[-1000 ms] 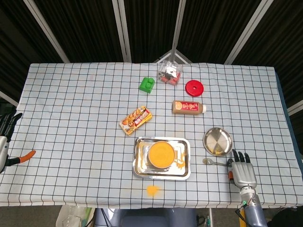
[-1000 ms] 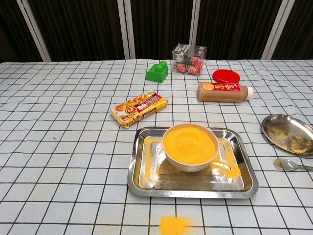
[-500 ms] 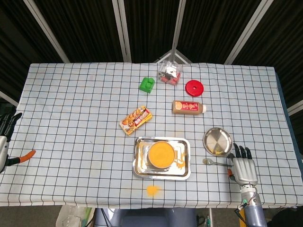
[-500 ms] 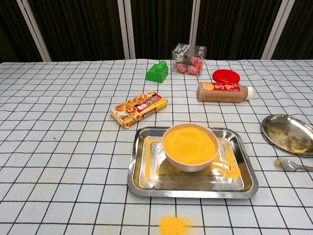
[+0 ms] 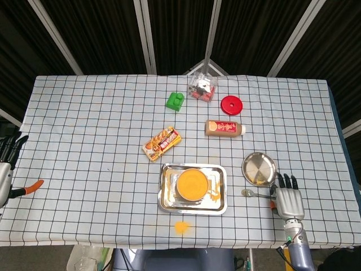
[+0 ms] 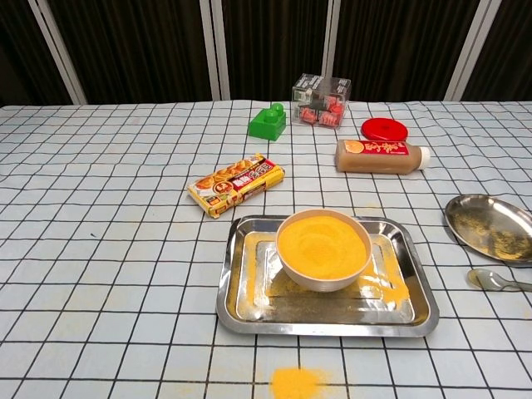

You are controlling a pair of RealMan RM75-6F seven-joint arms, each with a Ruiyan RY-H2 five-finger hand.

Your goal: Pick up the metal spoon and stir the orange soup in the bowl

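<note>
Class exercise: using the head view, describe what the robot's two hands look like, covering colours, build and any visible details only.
The right hand has a silver-grey metal back with black fingers, an orange spot at its side, and a grey forearm showing a small green mark. The left hand, mostly cut off by the frame edge, shows dark fingers, a pale grey body and an orange part projecting beside it.

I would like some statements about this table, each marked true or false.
1. The bowl stands in the metal tray. True.
2. The spoon lies inside the bowl. False: it lies on the cloth beside the round metal plate.
3. The right hand holds the spoon. False: the hand is near the handle, fingers apart, holding nothing.
4. Orange powder is spilled on the cloth in front of the tray. True.
5. The red lid sits on the bottle. False: it lies apart, behind the bottle.
</note>
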